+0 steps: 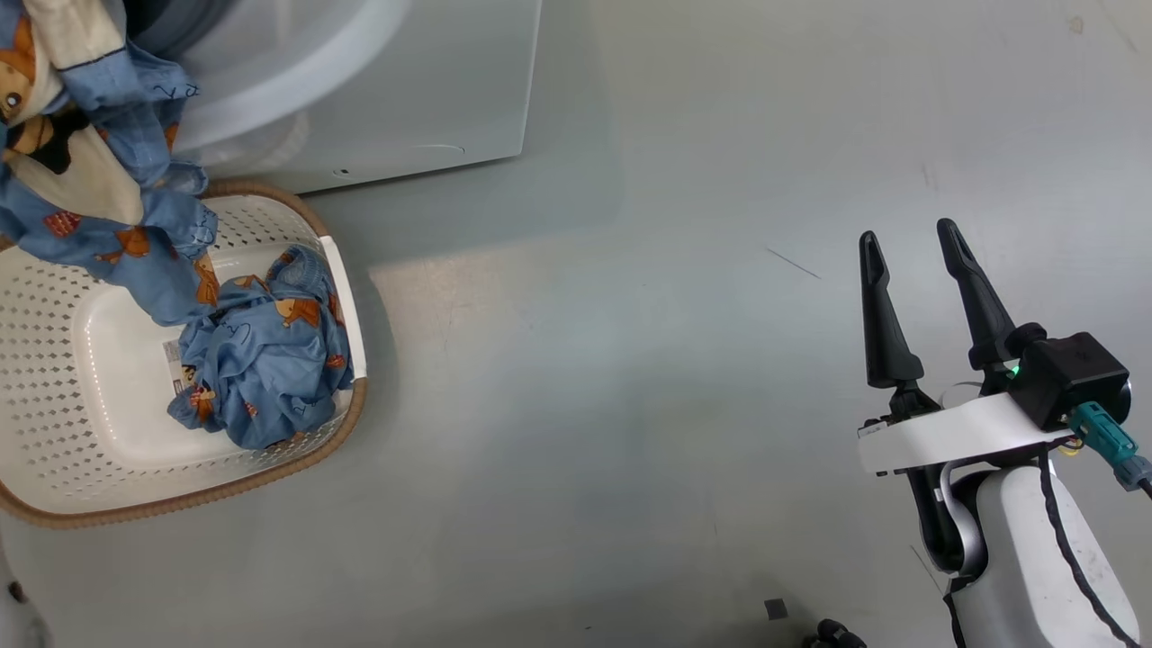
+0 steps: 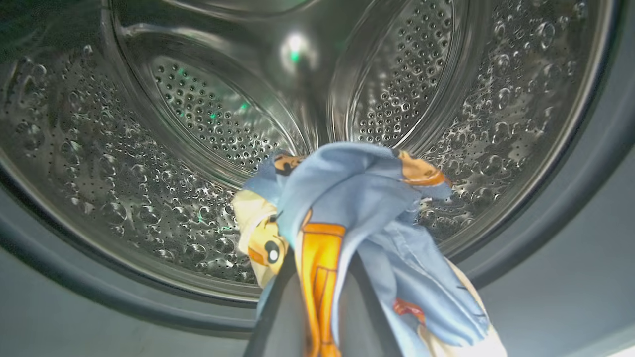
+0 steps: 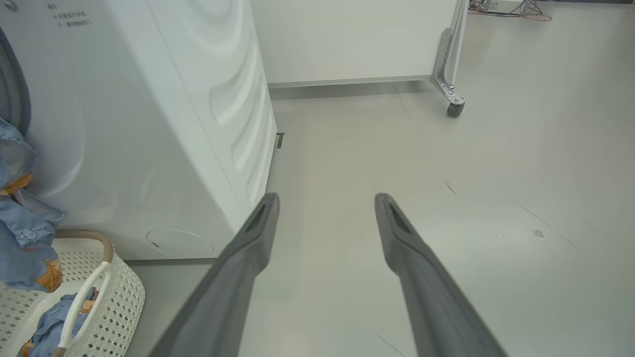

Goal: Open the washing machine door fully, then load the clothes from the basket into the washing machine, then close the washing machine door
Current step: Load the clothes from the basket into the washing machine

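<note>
Loading step: the left gripper is clamped on a light-blue garment and holds it just in front of the steel drum, whose mouth is free.
Clothes: in the head view the held garment hangs above the basket. Its lower end comes down beside a second crumpled garment lying in the basket; I cannot tell if the two touch.
Doing it well: in my judgement the arm should pass well beyond the grey gasket before the fingers let go. Then the hanging tail is carried over the lip and does not stay outside.
Risk: the cloth is wrapped around both fingers, so it may cling after release. A slow pull back and a look at the opening would be wise.
Right gripper: its fingers are spread with nothing between them. It hangs over bare floor, well apart from the washing machine.
Progress: I judge that one garment more waits in the basket, and closing the machine comes after.
Writing: the sticker on the basket bottom has print too small to read. Some grey lines near the top of the machine front are also not legible. No brand name can be read.
</note>
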Controlling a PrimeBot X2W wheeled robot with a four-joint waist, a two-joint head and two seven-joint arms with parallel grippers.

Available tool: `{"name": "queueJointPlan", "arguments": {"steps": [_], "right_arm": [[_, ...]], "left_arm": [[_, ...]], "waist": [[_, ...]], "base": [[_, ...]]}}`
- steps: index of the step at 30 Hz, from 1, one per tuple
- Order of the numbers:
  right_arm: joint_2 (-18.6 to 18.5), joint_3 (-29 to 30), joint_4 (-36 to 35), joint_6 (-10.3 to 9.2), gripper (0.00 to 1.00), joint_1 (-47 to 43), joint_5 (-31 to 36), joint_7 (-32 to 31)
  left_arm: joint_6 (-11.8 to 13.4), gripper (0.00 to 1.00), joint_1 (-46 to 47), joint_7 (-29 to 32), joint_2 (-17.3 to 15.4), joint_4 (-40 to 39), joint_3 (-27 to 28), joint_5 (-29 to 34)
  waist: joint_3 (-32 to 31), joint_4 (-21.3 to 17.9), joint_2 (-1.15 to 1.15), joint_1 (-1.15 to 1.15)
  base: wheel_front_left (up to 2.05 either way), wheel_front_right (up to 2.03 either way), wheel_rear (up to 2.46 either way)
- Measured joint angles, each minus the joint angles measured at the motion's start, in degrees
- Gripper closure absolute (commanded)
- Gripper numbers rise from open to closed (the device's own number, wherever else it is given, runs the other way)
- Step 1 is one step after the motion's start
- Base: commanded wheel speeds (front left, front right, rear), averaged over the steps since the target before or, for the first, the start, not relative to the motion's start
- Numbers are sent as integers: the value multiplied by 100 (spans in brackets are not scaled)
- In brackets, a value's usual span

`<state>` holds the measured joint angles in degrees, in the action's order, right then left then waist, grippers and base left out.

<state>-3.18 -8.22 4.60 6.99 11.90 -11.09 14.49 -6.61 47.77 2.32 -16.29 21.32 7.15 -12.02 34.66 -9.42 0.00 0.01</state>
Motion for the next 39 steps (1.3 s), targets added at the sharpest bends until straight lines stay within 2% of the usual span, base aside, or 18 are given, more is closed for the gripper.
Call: {"name": "queueJointPlan", "arguments": {"steps": [13,26,32,39], "right_arm": [[7,-4,-53,0,0,89,-46,0],[34,1,-130,-3,0,137,-94,0],[36,-11,-148,-4,0,177,-96,0],[37,-43,-147,-4,0,178,-101,0]], "left_arm": [[-36,100,921,913,-169,615,-148,-138],[-49,100,1813,1518,-285,979,-419,-149],[-51,100,2167,1519,-268,1115,-452,-162],[-51,100,2458,772,-325,947,-590,79]], "waist": [[594,-63,0,0],[1206,-37,0,0],[1419,-9,0,0],[1534,1,0,0]], "base": [[0,0,0],[0,0,0],[0,0,0],[0,0,0]]}}
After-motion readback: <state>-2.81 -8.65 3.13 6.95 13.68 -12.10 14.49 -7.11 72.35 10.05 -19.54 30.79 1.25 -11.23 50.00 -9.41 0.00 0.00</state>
